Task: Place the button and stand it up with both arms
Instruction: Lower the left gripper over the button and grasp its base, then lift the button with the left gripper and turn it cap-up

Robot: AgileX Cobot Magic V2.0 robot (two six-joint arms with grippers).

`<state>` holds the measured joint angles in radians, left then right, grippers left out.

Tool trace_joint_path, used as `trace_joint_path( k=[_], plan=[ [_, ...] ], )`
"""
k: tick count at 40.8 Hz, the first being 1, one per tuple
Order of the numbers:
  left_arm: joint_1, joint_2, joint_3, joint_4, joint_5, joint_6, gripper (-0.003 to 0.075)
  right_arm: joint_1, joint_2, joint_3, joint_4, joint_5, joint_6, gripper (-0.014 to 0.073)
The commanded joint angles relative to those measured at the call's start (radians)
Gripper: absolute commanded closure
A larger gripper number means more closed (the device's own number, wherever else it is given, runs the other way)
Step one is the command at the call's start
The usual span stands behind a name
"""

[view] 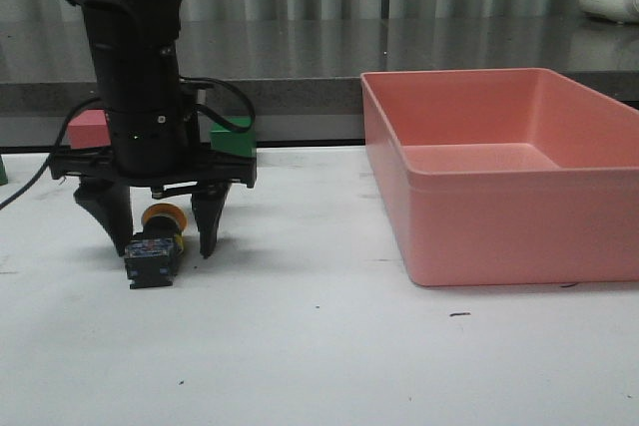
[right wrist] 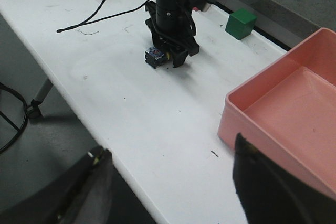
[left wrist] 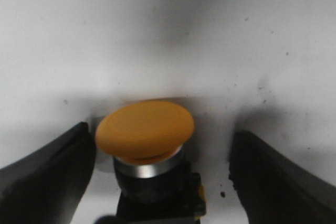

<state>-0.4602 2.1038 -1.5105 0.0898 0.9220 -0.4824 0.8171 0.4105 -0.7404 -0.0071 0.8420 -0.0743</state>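
The button [view: 154, 246] was found lying on its side on the white table [view: 329, 346], toward the left, its yellow cap turned away from the front camera and its black-and-blue base turned toward it. It had not yet been stood upright, so the main step of the task was judged to be still outstanding.

The left gripper [view: 160, 244] was held low over the button, pointing straight down, with one finger on each side of it. The fingers [left wrist: 47, 171] were spread wide; in the left wrist view a clear gap of table was seen between the cap and the far finger, while the near finger was just beside the cap. Nothing was gripped. This straddling pose was judged to have been taken so that the jaws could be closed across the button's body.

The right gripper [right wrist: 173, 182] was kept well back from the button, off the near edge of the table, with its fingers wide apart and nothing between them. It was presumably held there to leave room for the left arm until a second hold was needed.

A pink bin [view: 499, 177] stood on the right, well apart from the button. A pink cube [view: 88, 127] and a green cube [view: 232, 137] sat behind the left arm.
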Motion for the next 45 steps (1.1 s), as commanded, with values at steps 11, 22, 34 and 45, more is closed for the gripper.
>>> trace_joint_path(
  k=[11, 22, 34, 45],
  plan=[
    [0.005, -0.046, -0.031, 0.004, -0.039, -0.013, 0.0442, 0.002, 0.005, -0.024, -0.003, -0.072, -0.009, 0.0084],
    [0.005, -0.083, -0.031, 0.014, -0.03, -0.006, 0.0482, 0.002, 0.005, -0.024, -0.003, -0.072, -0.009, 0.0084],
    [0.005, -0.262, -0.027, 0.056, 0.005, 0.083, 0.0482, 0.002, 0.005, -0.024, -0.003, -0.072, -0.009, 0.0084],
    [0.038, -0.479, 0.097, 0.08, -0.082, 0.159, 0.0482, 0.002, 0.005, -0.024, -0.003, -0.072, -0.009, 0.0084]
  ],
)
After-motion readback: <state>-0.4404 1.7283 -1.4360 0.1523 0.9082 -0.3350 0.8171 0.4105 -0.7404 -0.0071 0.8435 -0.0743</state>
